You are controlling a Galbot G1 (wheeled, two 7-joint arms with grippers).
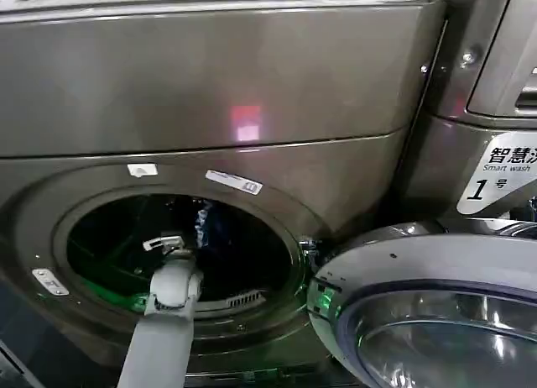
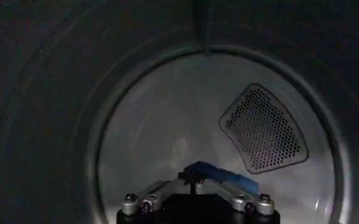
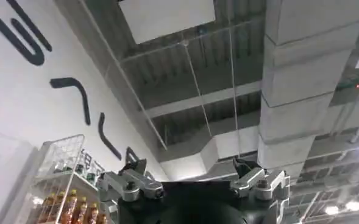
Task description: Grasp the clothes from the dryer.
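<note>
The dryer (image 1: 252, 94) is a big bronze-grey front-loader with its round porthole (image 1: 180, 254) open. My left arm reaches through the porthole, so my left gripper (image 1: 165, 243) is inside the dark drum. In the left wrist view my left gripper (image 2: 194, 179) has its fingers drawn together on a fold of blue clothes (image 2: 219, 175), in front of the drum's pale back wall. A strip of the blue clothes (image 1: 203, 222) also shows in the drum, just right of the gripper. My right gripper (image 3: 188, 167) points up at a ceiling, open and holding nothing.
The dryer's silver-rimmed glass door (image 1: 419, 312) is swung open at the lower right, close to the porthole. A neighbouring machine with a white "Smart wash 1" label (image 1: 503, 174) stands on the right. A perforated vent (image 2: 263, 129) sits in the drum's back wall.
</note>
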